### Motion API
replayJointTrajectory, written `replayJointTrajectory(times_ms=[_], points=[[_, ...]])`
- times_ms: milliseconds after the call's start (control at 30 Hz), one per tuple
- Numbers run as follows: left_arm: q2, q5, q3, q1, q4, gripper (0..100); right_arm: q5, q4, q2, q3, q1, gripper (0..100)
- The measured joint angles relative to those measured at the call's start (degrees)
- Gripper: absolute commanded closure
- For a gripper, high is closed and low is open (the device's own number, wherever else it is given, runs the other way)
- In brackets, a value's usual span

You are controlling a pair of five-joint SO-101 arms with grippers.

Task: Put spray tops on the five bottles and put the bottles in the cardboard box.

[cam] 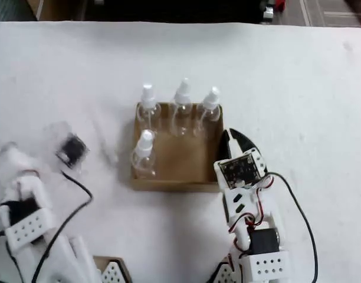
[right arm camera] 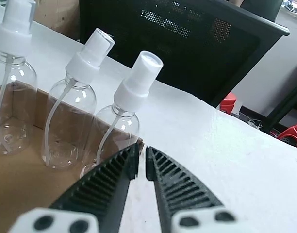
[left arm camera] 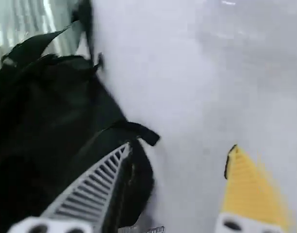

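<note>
A cardboard box (cam: 174, 184) stands mid-table. Three clear bottles with white spray tops stand along its far wall (cam: 147, 112) (cam: 181, 111) (cam: 209, 113), and another (cam: 143, 154) is at its left wall. My right gripper (cam: 230, 138) sits at the box's right edge, with its black fingers shut and nothing between them. The right wrist view shows this gripper (right arm camera: 141, 156) just in front of the nearest bottle (right arm camera: 117, 124) and the box corner (right arm camera: 22, 184). My left gripper (left arm camera: 181, 146) is open and holds nothing, with one white finger (left arm camera: 90, 194) and one yellow (left arm camera: 248, 187).
The left arm (cam: 21, 200) is blurred at the table's lower left, well away from the box, and its cable (cam: 80, 188) trails across the table. A black bag (left arm camera: 46, 126) hangs beyond the table edge in the left wrist view. A black chair (right arm camera: 187, 43) stands behind the table.
</note>
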Motion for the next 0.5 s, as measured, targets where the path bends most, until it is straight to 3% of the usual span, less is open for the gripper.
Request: replayJointTrajectory(times_ms=[167,400,500], points=[[0.0,18.9,-9.6,-2.4,4.4,71,0.0,0.0,0.0,0.0,0.0,98.1],[0.0,17.7,-9.9,1.1,7.2,71,0.0,0.0,0.0,0.0,0.0,98.1],[0.0,20.6,-7.1,5.5,1.1,71,0.0,0.0,0.0,0.0,0.0,98.1]])
